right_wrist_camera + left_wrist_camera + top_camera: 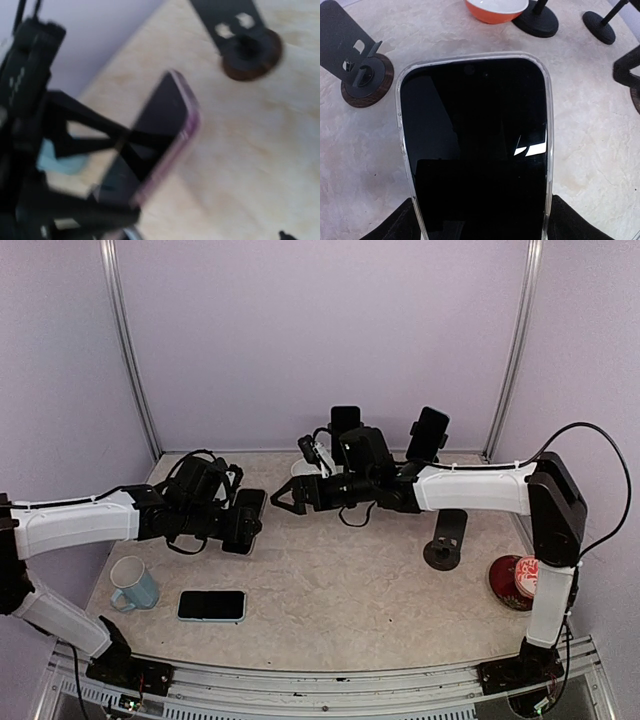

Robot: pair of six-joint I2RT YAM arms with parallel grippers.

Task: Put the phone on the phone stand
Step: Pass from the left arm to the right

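Note:
My left gripper (238,528) is shut on a black phone (248,512) in a clear case and holds it above the table at left centre. In the left wrist view the phone (475,135) fills the middle of the frame, with my fingers (395,225) on both its side edges. An empty phone stand (362,75) with a black plate and a round wooden base stands just beyond the phone, to its left. My right gripper (283,497) is open and empty, reaching left, close to the phone's far end. The blurred right wrist view shows the phone (162,120) and the stand (250,50).
A second phone (211,605) lies flat at the front left beside a blue mug (133,583). Two phones stand on holders at the back (345,422) (428,435). A black stand (445,540), a red bowl (512,582) and an orange bowl (495,10) are there too.

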